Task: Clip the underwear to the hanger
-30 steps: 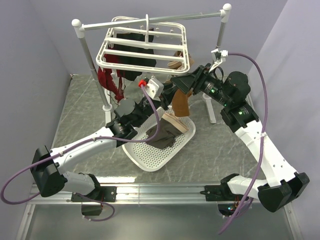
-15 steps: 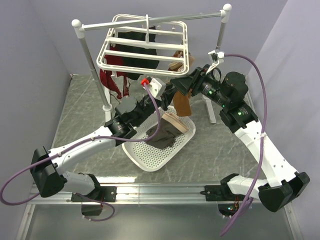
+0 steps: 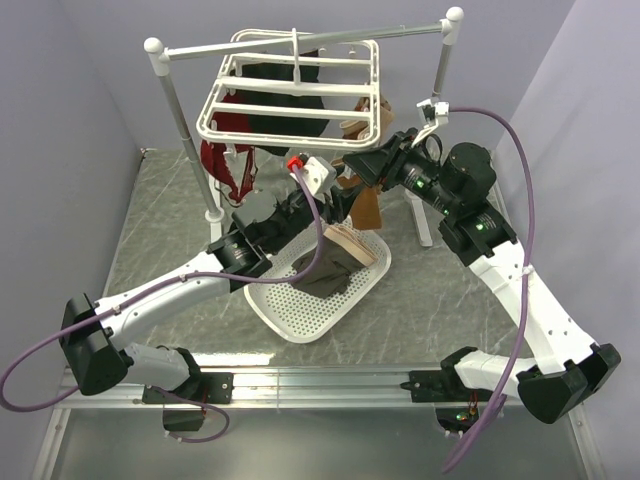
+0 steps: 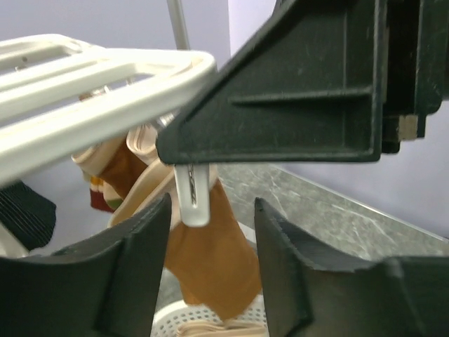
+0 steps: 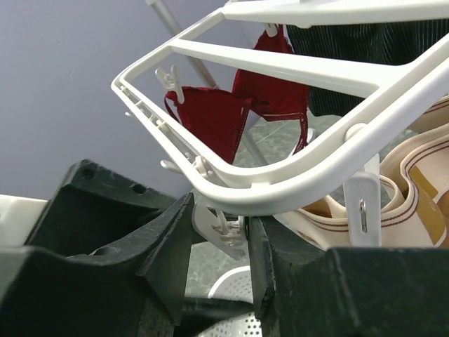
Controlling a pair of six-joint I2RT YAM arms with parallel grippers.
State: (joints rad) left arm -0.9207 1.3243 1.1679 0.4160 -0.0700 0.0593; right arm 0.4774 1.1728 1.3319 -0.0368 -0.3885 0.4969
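Observation:
The underwear (image 3: 328, 268), dark grey-brown with a pale beige waistband, lies bunched in the white basket; a strip of its waistband (image 4: 203, 328) shows at the bottom of the left wrist view. The white hanger (image 3: 290, 92) hangs tilted from the rail. My right gripper (image 3: 368, 168) is under the hanger's near right corner (image 5: 280, 179), its jaws (image 5: 221, 226) closed on a small white clip (image 5: 226, 230). My left gripper (image 3: 340, 197) is raised just below it, open and empty (image 4: 212, 232). A hanging clip (image 4: 193, 200) and the orange-brown garment (image 4: 210, 260) lie beyond its fingers.
The white perforated basket (image 3: 300, 312) sits at mid table. The grey rail (image 3: 330, 38) rests on two white posts. A red lacy garment (image 3: 222, 165), a dark garment (image 3: 272, 128) and the orange-brown garment (image 3: 365, 212) hang from the hanger. Pale lavender-grey walls close in on both sides.
My left gripper has opened by the hanger's near right corner. The hanger has swung and tilted a little. The underwear has not moved.

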